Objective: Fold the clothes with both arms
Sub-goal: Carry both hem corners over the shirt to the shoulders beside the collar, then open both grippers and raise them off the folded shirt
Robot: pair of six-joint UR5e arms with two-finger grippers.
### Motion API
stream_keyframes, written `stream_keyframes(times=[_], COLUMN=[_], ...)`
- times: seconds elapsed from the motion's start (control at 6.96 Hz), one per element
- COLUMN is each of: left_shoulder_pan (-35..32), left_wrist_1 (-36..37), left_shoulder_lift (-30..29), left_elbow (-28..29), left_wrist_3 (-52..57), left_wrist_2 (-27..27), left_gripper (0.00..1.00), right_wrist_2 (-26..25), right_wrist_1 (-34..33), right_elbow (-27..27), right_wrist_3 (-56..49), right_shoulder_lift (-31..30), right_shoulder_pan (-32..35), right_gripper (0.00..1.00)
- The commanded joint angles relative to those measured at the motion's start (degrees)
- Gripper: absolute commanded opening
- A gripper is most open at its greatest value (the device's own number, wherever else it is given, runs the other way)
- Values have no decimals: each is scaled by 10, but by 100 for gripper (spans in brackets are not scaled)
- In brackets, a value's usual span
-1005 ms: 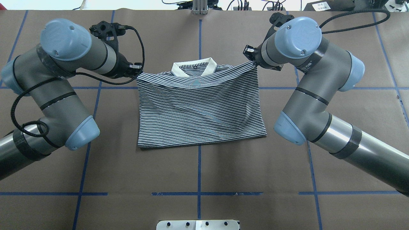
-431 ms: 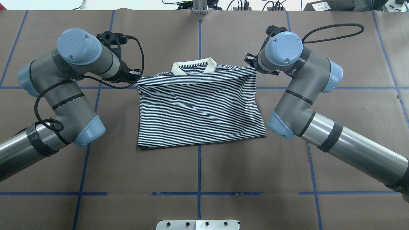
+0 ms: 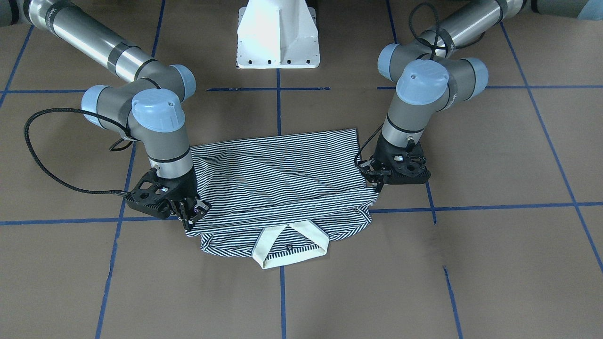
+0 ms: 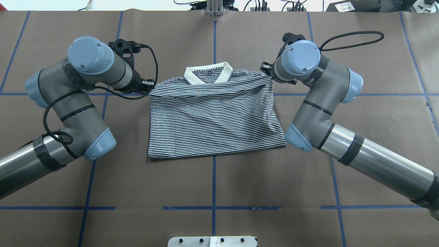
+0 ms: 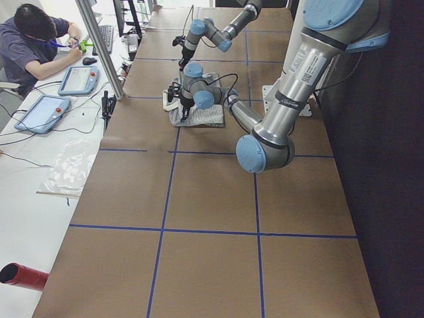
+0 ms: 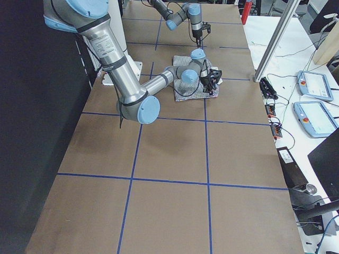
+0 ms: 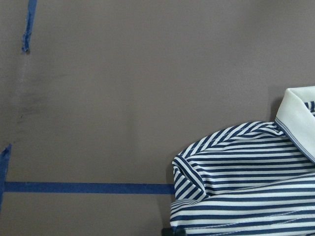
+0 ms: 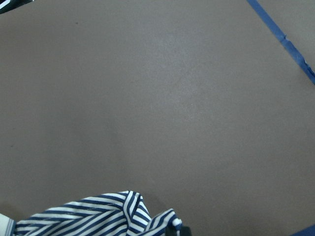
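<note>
Striped polo shirt (image 4: 216,116) lay folded at centre of the overhead frame on the brown counter (image 4: 274,178), with its cream collar (image 4: 208,73) toward the top edge. A top layer covered the chest, its free edge just below the collar. Left pincer (image 4: 150,84), at the shirt's upper left corner, was clamped tight on that edge. Right pincer (image 4: 268,70), at the upper right corner, was likewise nipped closed on the fabric. Both corners sat low, near the counter. Blue tape lines (image 4: 213,171) crossed the counter.
</note>
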Motion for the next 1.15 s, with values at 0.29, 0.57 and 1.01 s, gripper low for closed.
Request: stream_keyframes(times=[0.29,0.57,1.01], left_shoulder_pan=[-13,-7,72], left_wrist_1=[-1,-8,-79], left_shoulder_lift=[7,50,179], left_elbow=[-26,-87,-198], left_wrist_3=[121,100,-28], left_wrist_2=[-4,-12,-13], left_gripper=[100,100,92], right_wrist_2=[27,148,147], right_wrist_1=[-9,-5,-4], right_elbow=[23,85,119], right_wrist_3=[-97,-225,-233], right_shoulder_lift=[-2,-65,-94], right_shoulder_pan=[25,84,85], right_gripper=[100,100,100])
